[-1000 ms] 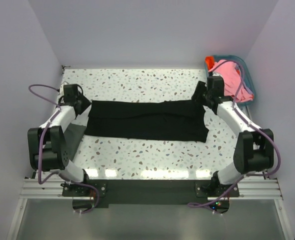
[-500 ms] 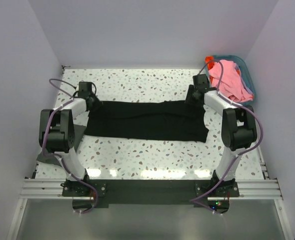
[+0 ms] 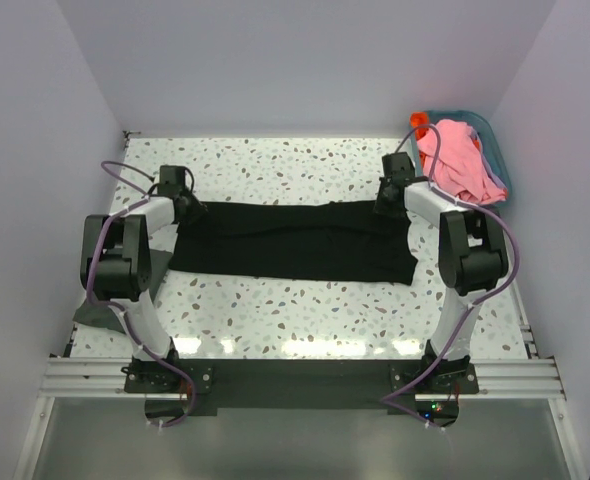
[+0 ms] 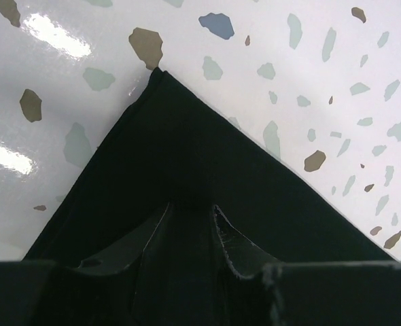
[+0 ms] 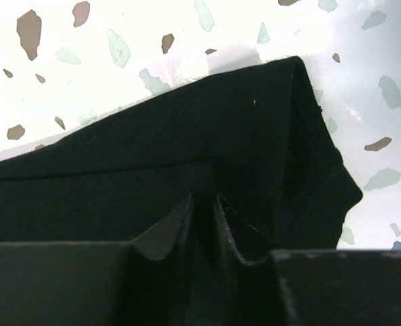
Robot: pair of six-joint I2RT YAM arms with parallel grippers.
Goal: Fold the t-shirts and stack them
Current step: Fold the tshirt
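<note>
A black t-shirt (image 3: 295, 245) lies folded into a long flat band across the middle of the table. My left gripper (image 3: 188, 208) sits at its far left corner, my right gripper (image 3: 385, 198) at its far right corner. In the left wrist view the gripper (image 4: 192, 206) is part open over a ridge of the black t-shirt (image 4: 187, 129). In the right wrist view the gripper (image 5: 204, 197) pinches the black t-shirt (image 5: 146, 159) near its folded corner. A pink t-shirt (image 3: 455, 155) and an orange-red one (image 3: 419, 124) lie bunched in the basket.
The teal basket (image 3: 499, 165) stands at the back right corner, just behind the right arm. Walls close the table in on three sides. A dark grey patch (image 3: 88, 314), perhaps fabric, shows at the table's left edge under the left arm.
Both grippers have moved inward from beside the shirt onto its far corners, and the right jaws are closing on the fabric while the left are still part open. The shirt itself has not shifted.
</note>
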